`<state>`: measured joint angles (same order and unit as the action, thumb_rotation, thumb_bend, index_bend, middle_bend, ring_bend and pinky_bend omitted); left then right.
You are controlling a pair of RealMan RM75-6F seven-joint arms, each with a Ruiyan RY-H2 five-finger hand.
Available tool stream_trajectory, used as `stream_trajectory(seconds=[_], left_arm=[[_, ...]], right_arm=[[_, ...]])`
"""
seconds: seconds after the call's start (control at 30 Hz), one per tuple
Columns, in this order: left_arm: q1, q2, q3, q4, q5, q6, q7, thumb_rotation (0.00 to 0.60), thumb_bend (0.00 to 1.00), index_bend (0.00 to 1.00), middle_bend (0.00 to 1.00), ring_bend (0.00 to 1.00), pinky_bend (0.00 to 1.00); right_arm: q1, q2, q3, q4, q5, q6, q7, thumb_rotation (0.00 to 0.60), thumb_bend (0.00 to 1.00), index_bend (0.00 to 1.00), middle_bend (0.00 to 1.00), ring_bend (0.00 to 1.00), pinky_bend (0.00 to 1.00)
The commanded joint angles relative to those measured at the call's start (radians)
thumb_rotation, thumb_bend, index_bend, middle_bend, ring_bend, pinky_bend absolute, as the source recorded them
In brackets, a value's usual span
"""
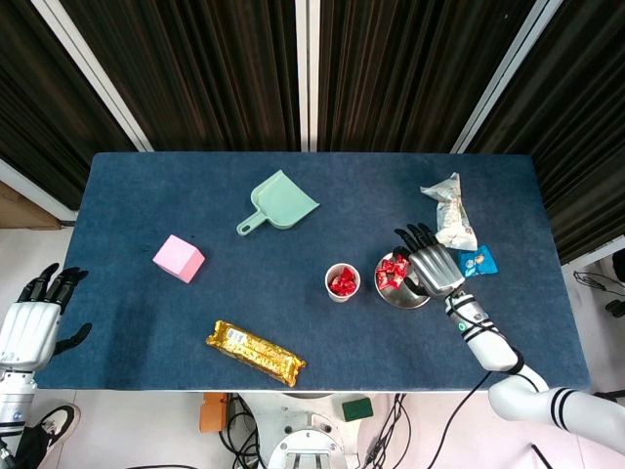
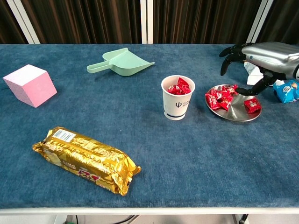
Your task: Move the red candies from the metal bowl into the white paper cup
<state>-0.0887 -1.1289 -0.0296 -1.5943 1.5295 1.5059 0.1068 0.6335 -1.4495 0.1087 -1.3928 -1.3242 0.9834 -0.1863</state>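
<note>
the right hand (image 2: 264,58) hangs over the far side of the metal bowl (image 2: 232,114), palm down, its fingers (image 2: 229,53) spread and lightly curled with nothing between them. the thumb reaches down beside the bowl's far rim, and from the chest view i cannot tell whether it touches a candy. that pose suits a fresh pick: fingers apart above the pile, ready to close on one wrapper.

the red candies (image 2: 222,99) lie just below and in front of the fingertips, most bunched on the bowl's cup-side half, one apart nearer the thumb. the shallow bowl keeps them loose and easy to reach from above. more red candies already fill the white paper cup (image 2: 177,98), which stands upright to the left, close beside the bowl so each carry is short.

the left hand (image 1: 24,327) waits off the table's edge, well away, fingers apart and holding nothing; one hand seems enough here.

several candies are left, so the task looks partly done.
</note>
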Motion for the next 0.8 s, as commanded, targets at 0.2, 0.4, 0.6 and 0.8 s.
stream_trajectory(seconds=[0.2, 0.4, 0.6, 0.8], left_arm=[[0.003, 0.003, -0.002, 0.001, -0.001, 0.005, -0.008, 0.600, 0.19, 0.18, 0.15, 0.06, 0.21], [0.006, 0.006, -0.001, 0.005, 0.004, 0.013, -0.021, 0.600, 0.19, 0.18, 0.15, 0.06, 0.21], [0.008, 0.007, 0.001, 0.007, 0.010, 0.019, -0.027, 0.600, 0.19, 0.18, 0.15, 0.06, 0.21], [0.011, 0.009, 0.000, 0.008, 0.010, 0.022, -0.033, 0.600, 0.19, 0.18, 0.15, 0.06, 0.21]], right_arm=[[0.003, -0.054, -0.028, 0.073, -0.020, -0.021, 0.004, 0.600, 0.34, 0.35, 0.06, 0.00, 0.00], [0.003, -0.082, -0.035, 0.107, -0.026, -0.024, -0.012, 0.600, 0.34, 0.36, 0.06, 0.00, 0.00], [0.002, -0.100, -0.039, 0.129, -0.020, -0.034, -0.026, 0.600, 0.35, 0.36, 0.06, 0.00, 0.00], [0.001, -0.119, -0.040, 0.154, -0.015, -0.043, -0.025, 0.600, 0.39, 0.39, 0.06, 0.00, 0.00]])
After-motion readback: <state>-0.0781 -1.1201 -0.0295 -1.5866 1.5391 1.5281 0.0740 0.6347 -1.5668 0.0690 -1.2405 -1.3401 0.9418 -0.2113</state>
